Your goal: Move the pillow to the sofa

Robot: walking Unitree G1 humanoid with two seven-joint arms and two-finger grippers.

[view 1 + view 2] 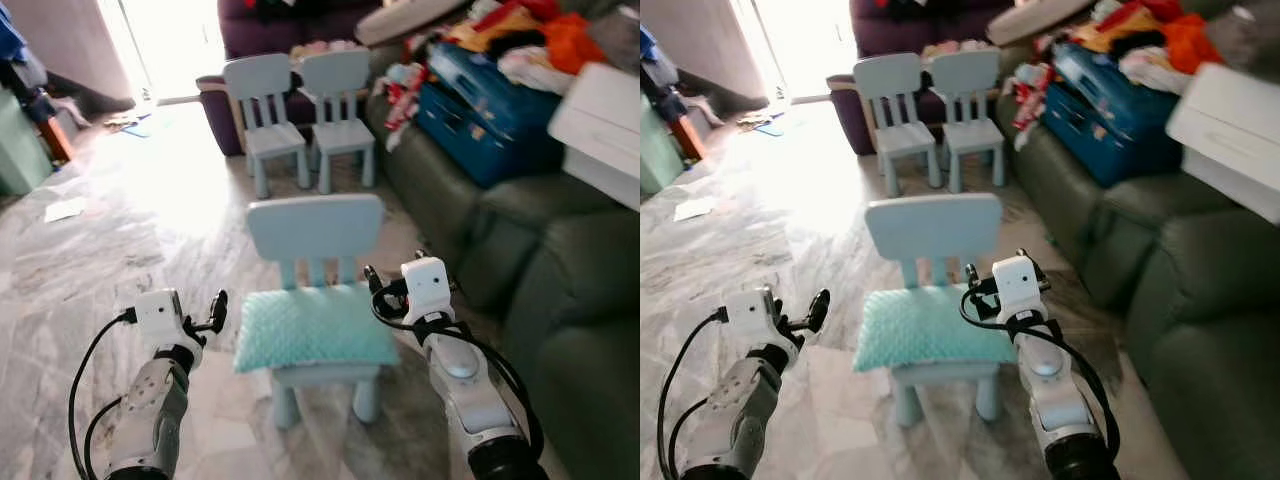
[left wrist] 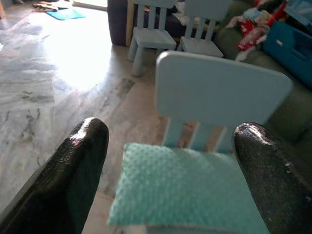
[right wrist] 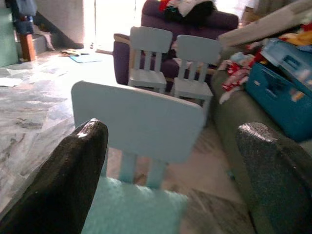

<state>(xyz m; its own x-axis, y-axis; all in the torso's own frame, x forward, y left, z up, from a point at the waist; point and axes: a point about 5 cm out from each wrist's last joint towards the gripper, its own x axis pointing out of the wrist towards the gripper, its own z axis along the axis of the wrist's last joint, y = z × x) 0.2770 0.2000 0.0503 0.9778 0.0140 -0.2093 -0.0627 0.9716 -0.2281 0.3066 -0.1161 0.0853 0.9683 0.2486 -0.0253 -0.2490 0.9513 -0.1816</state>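
The left gripper (image 1: 218, 310) sits in the lower left of the head view, its two black fingers (image 2: 73, 170) spread wide apart and holding nothing, raised just off the left edge of the pillow (image 1: 315, 328) without touching it. The right gripper (image 1: 372, 282) is in the lower middle, just right of the pillow's far corner, its fingers (image 3: 68, 180) likewise spread wide and empty. Both silver arms rise from the bottom edge, forearms angled forward and slightly inward, white wrist blocks on top and black cables looping beside them. The pillow, a teal cushion with a bumpy texture, lies flat on the seat of a small pale blue chair (image 1: 315, 228) at the centre of the frame, overhanging the seat at the front and sides, its backrest standing behind it. Two more small blue chairs (image 1: 300, 115) stand side by side near the top middle, in front of a dark purple couch (image 1: 290, 25). Along the right side runs a dark green sofa (image 1: 560, 290); on its far end, in the upper right, a blue suitcase (image 1: 490, 115) rests among heaped clothes (image 1: 520, 30), and a white box (image 1: 600, 130) juts in at the right edge. The floor (image 1: 120, 250) is grey marble with bright glare in the upper left
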